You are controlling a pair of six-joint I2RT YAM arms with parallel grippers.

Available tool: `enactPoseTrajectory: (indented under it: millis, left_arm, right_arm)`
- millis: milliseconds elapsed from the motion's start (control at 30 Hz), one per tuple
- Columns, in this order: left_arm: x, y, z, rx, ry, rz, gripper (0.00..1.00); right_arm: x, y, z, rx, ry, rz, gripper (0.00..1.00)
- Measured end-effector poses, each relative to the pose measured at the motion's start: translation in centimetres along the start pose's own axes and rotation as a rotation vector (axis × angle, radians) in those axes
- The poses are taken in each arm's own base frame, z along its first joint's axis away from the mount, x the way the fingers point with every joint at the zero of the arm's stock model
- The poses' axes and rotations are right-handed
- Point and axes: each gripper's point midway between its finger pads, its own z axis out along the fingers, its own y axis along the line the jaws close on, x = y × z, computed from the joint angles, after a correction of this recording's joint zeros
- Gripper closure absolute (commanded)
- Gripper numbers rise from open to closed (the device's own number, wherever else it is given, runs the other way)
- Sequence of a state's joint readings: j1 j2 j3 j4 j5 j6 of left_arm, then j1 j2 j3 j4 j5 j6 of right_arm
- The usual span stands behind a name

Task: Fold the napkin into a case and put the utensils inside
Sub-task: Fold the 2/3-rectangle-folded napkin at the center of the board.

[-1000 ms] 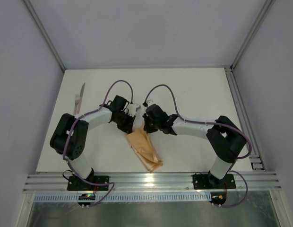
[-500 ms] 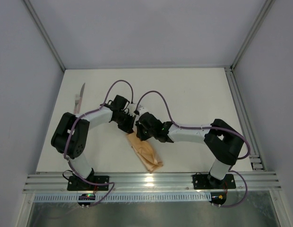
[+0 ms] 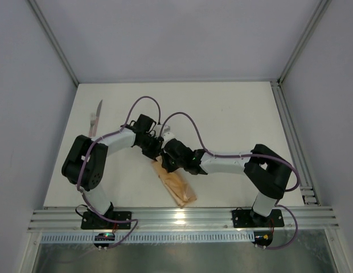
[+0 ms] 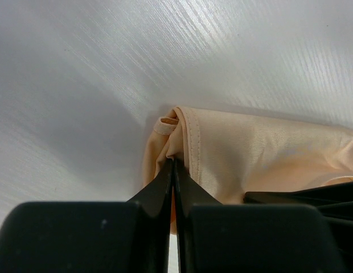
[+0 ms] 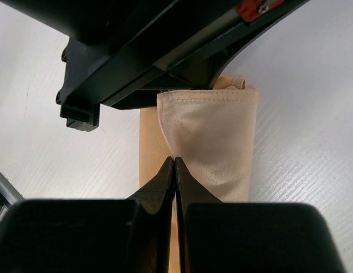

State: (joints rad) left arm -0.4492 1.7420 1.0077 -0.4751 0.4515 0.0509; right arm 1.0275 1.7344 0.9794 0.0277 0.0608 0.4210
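Napkin [image 3: 177,186]: narrow peach-orange fold (hemmed end)

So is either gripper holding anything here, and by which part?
Both pinch the folded napkin: the left gripper at its hemmed end corner, the right gripper at the top flap's side edge.

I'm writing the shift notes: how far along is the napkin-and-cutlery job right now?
Done: the napkin is already folded into a narrow strip. In hand: the left gripper and right gripper are both shut, pinching its far end. Left: the knife lies off to the far left, not yet inside.
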Motion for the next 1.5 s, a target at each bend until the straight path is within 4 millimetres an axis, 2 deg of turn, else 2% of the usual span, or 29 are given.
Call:
enactPoseTrajectory:
  millis: [300, 567, 633, 767, 933, 1100, 1267, 1500]
  left_arm:
    - [0.0, -0.1, 0.0, 0.002, 0.0, -0.01, 1.0]
    - [-0.1, -0.2, 0.0, 0.007, 0.006, -0.016, 1.0]
    - [-0.2, -0.1, -0.2, 0.006, 0.009, -0.017, 0.95]
    - [-0.9, 0.3, -0.8, 0.01, -0.004, -0.016, 0.75]
    - [-2.1, 0.7, -2.0, 0.032, -0.031, -0.026, 0.65]
    - [-1.5, 0.2, -2.5, 0.058, -0.004, -0.028, 0.55]
    - [-0.8, -0.4, -3.0, 0.09, 0.017, -0.038, 0.52]
    - [0.8, -0.7, -2.8, 0.097, 0.073, -0.037, 0.56]
  right_arm:
    - [0.4, 0.1, 0.4, -0.003, 0.017, -0.01, 0.97]
    - [2.6, -0.2, 1.8, 0.008, 0.075, -0.013, 0.93]
    - [2.6, -0.2, 1.8, 0.007, 0.072, -0.008, 0.93]
    - [2.6, -0.2, 1.9, 0.011, 0.069, 0.003, 0.93]
    - [2.5, -0.2, 1.9, 0.015, 0.066, 0.014, 0.92]
    - [2.5, -0.2, 1.9, 0.023, 0.063, 0.015, 0.92]
    - [2.3, -0.4, 2.0, 0.034, 0.052, 0.013, 0.92]
    - [2.3, -0.4, 2.0, 0.039, 0.048, 0.012, 0.91]
